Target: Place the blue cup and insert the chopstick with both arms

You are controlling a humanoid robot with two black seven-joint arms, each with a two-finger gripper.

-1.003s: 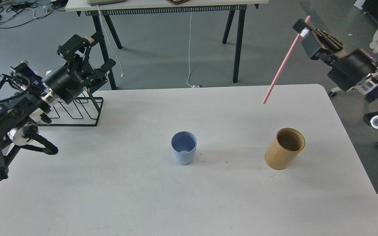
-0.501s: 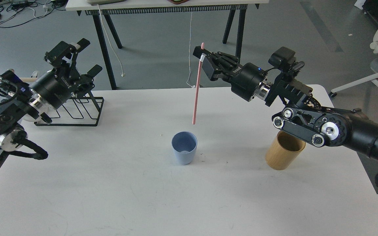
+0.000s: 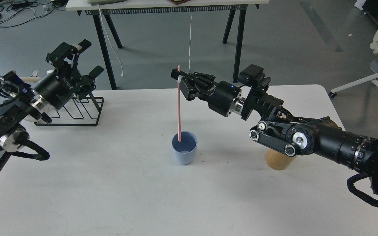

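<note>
I find the insertion step in hand. My right gripper [image 3: 179,79] is clamped on the chopstick [image 3: 179,108], upright, its tip inside the blue cup [image 3: 184,151] at table centre. My left gripper [image 3: 77,64] hangs spread, empty. Next: lower, then release.

Pale blue cup [image 3: 184,151], pink-red chopstick [image 3: 179,108]
</note>
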